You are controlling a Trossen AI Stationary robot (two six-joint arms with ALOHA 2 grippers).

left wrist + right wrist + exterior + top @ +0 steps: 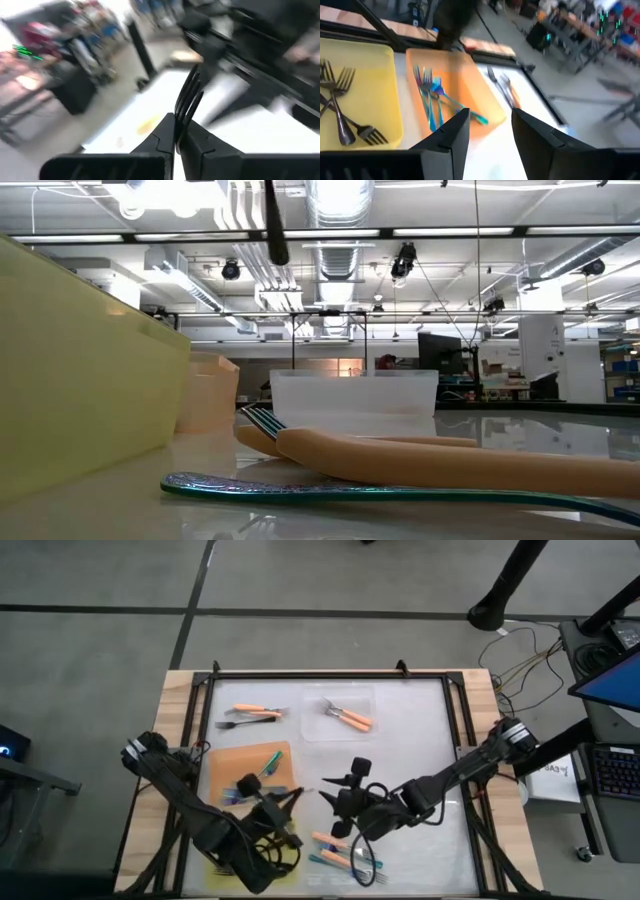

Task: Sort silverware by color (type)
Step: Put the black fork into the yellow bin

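Note:
My left gripper [176,142] is shut on a black fork [188,95] and shows over the near-left of the table [280,802]. My right gripper [490,132] is open near the table's middle [332,792], pointing left and touching nothing. Black forks [340,107] lie in the yellow tray [380,75]. Teal forks [431,95] lie in the orange tray [240,762]. Orange-handled forks lie in the clear tray [348,717] and at far left [255,712]. Two orange-handled pieces [450,462] and some teal ones [400,491] lie loose at the near edge [335,850]. My left gripper pinches the black fork just below its tines [179,120] between the two shut fingers. The tines stick out past the fingertips, in line with the fingers. The handle is hidden behind the fingers. Nothing shows touching the tines.
The yellow tray [70,370] sits at the near-left corner under my left arm, with the orange tray [207,395] beside it. A dark frame [330,675] edges the table. Bare white table lies at right [420,740]. Cables [525,650] lie off the far right corner.

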